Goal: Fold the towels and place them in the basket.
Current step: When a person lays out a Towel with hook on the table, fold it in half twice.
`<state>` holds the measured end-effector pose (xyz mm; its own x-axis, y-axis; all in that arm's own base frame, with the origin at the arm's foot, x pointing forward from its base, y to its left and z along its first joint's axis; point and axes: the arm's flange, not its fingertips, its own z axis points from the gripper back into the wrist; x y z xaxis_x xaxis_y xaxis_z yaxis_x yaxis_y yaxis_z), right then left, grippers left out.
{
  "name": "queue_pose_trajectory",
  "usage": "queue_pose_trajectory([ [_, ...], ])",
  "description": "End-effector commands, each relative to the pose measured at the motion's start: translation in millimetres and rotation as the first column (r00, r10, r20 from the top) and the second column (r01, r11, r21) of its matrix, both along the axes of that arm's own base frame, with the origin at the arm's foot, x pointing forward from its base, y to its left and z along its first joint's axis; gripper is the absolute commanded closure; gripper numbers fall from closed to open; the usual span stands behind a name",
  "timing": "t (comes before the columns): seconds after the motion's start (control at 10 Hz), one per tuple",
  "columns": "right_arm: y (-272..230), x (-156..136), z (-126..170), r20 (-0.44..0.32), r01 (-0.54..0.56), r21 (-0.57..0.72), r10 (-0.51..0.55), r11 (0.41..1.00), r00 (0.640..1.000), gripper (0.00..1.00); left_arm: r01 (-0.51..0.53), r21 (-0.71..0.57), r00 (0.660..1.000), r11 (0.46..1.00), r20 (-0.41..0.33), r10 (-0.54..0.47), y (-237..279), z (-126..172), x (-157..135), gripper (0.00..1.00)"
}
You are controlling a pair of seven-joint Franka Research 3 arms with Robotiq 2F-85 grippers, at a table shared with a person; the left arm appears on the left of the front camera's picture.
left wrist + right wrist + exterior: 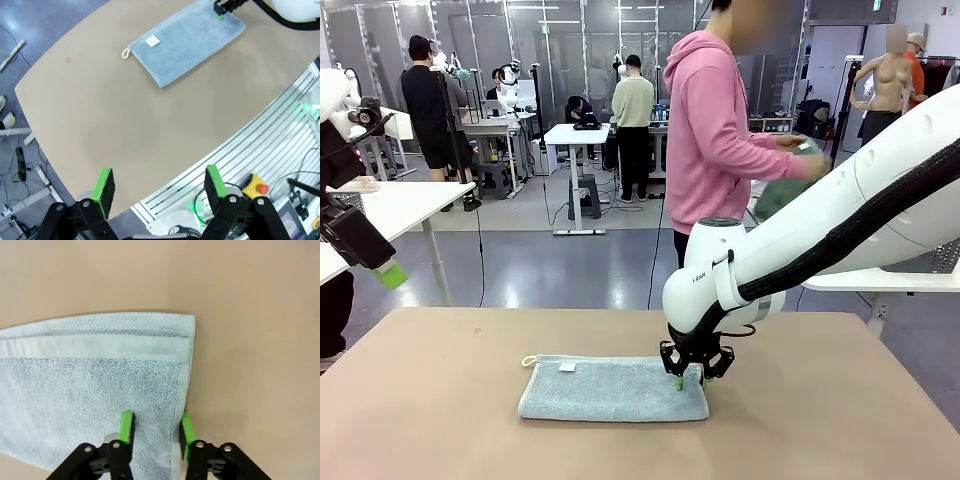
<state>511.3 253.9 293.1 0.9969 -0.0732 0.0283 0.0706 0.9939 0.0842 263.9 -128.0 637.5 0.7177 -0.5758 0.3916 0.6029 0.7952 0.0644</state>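
Blue-grey towel (610, 392), folded, on table (440, 400) | right gripper (156, 429): jaws narrow astride towel edge, perhaps clamped | left gripper (160, 182): wide, empty

The towel (612, 388) is pale blue-grey terry with a smoother woven band (100, 346), white loop (529, 361) and white tag (566, 367); the bench (430, 410) is plain tan; the right claw (688, 381) is black with green pads (127, 426).

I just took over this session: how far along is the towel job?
Done: the blue towel looks folded into a strip on the table. In hand: the right pincer straddles its end edge, grip unclear; the left pincer hangs open, well aside. Left: any further folds, then stowing it.
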Motion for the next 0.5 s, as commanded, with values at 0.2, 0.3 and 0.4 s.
queue_pose_trajectory([
  [0.2,2.4,-3.2,-5.9,-0.010,0.048,0.002,-0.048,0.999,0.999,1.00,-0.006,-0.007,1.000,1.000,0.001,0.006,-1.2,3.1,1.2,0.10],
  [0.3,2.2,-4.4,-2.9,-0.006,0.046,-0.004,-0.047,0.999,0.999,1.00,-0.006,-0.007,1.000,1.000,0.001,0.006,-1.2,3.1,1.2,0.10],
  [0.4,1.5,-6.8,0.9,-0.001,0.049,-0.020,-0.049,0.999,0.999,1.00,-0.006,-0.007,1.000,1.000,0.001,0.006,-1.2,3.1,1.2,0.10],
])
